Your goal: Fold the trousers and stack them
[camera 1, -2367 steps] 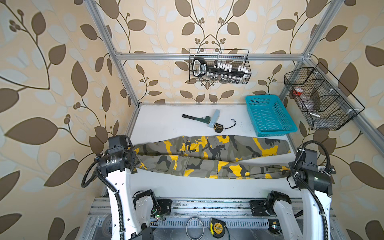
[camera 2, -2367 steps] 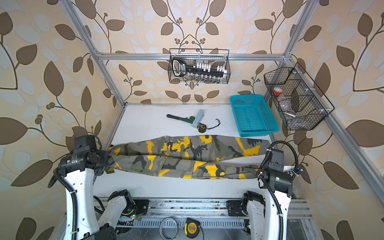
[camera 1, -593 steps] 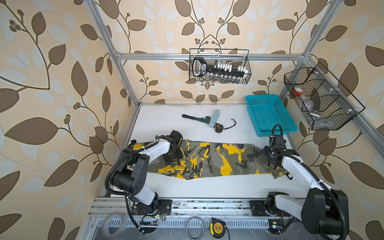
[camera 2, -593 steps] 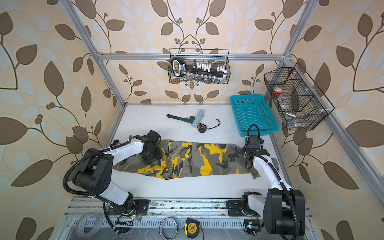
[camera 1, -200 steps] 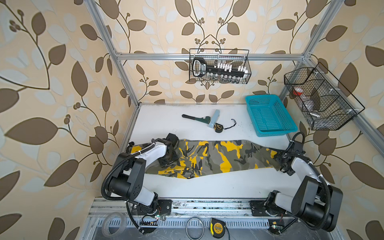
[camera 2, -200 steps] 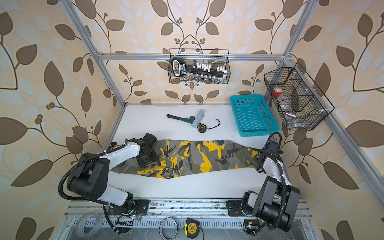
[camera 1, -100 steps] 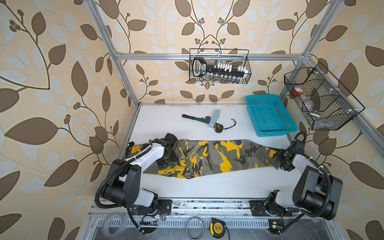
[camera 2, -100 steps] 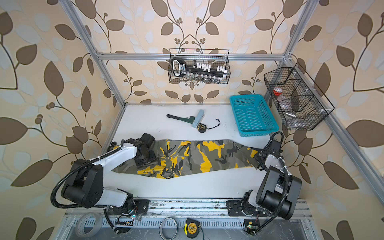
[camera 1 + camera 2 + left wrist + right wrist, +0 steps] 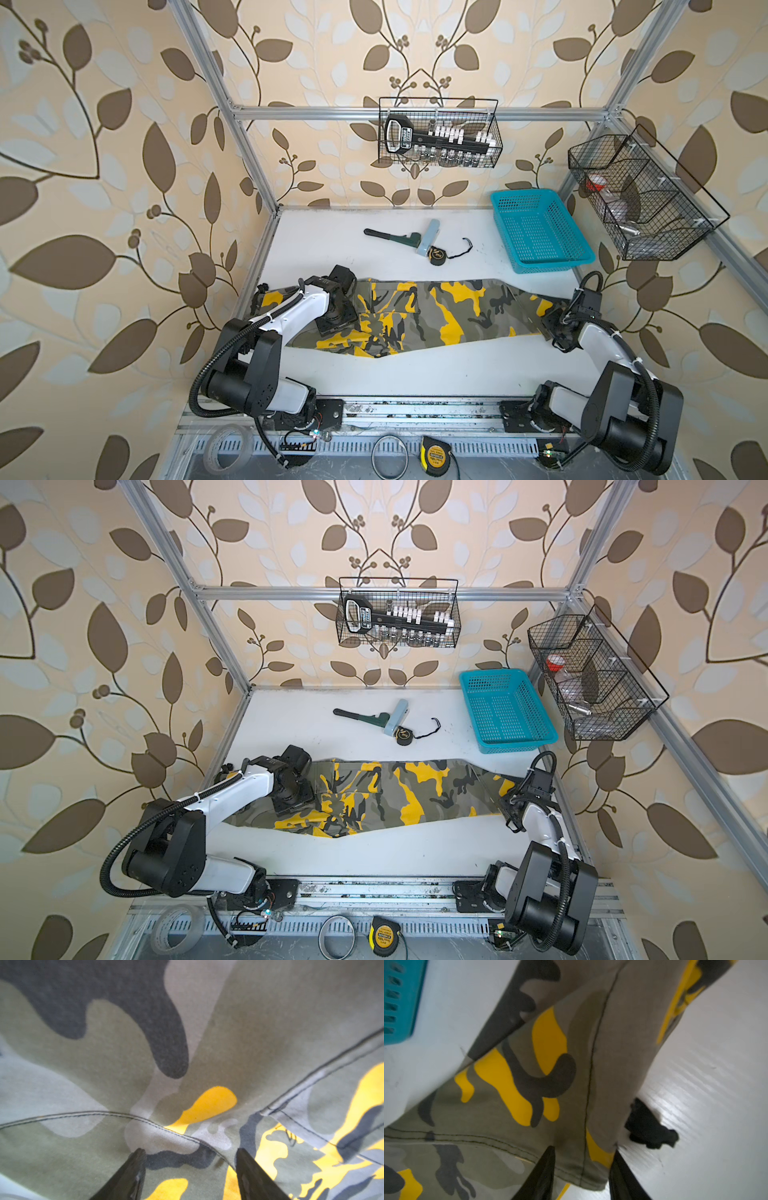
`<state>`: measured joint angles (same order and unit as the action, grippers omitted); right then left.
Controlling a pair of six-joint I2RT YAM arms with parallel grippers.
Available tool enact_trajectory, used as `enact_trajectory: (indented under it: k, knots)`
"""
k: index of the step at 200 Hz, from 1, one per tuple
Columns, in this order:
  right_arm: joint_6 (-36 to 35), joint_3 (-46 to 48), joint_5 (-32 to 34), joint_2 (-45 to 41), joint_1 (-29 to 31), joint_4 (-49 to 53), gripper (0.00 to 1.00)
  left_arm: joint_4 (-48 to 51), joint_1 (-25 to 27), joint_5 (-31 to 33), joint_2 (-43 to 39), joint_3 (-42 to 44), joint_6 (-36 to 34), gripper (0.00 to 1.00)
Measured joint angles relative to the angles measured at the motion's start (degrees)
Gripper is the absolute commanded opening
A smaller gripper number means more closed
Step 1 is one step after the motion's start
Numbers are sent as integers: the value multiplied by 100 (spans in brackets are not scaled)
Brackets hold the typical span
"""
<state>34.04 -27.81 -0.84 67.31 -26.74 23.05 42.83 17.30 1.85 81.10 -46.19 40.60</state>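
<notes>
Camo trousers (image 9: 436,316) lie flat; my left claw (image 9: 189,1151), apart, pins them; right claw (image 9: 583,1150), apart, straddles hem (image 9: 583,1178) to fold.

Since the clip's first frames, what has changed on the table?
The trousers, earlier spread with legs side by side, now lie leg over leg. Both arms came down from the ends: left gripper rests open on the left part, right gripper is at the right hem, jaws apart. The basket, wrench and tape measure stayed.
</notes>
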Motion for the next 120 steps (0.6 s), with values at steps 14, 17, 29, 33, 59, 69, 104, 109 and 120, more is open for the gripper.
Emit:
enact_trajectory:
  k: [14, 17, 29, 33, 59, 69, 104, 109, 120]
  knots:
    - [-15, 22, -26, 33, 0, -63, 27, 0, 0, 0, 0, 0, -7, 70]
    - [13, 22, -31, 33, 0, -68, 25, 0, 0, -2, 0, 0, -7, 70]
    - [28, 22, -59, 35, 0, -87, 16, 0, 2, -9, 0, 0, -11, 70]
    - [-11, 15, -68, 33, 0, -85, 13, 2, 2, -11, 0, 0, -11, 70]
    - [44, -28, -74, -17, -17, -81, 2, 2, 2, -13, 0, 0, -11, 70]
    - [68, -48, -101, -90, -70, -79, 1, 2, 2, -13, 0, 0, -11, 70]
    - [201, -315, -271, -321, -352, -68, 2, 0, 2, 0, 0, 0, -15, 70]
    - [238, -358, -315, -345, -372, -74, 2, 2, 2, 9, 0, 0, -17, 70]
    - [317, -428, -413, -385, -393, -94, 2, 0, 2, 11, 2, 0, -22, 70]
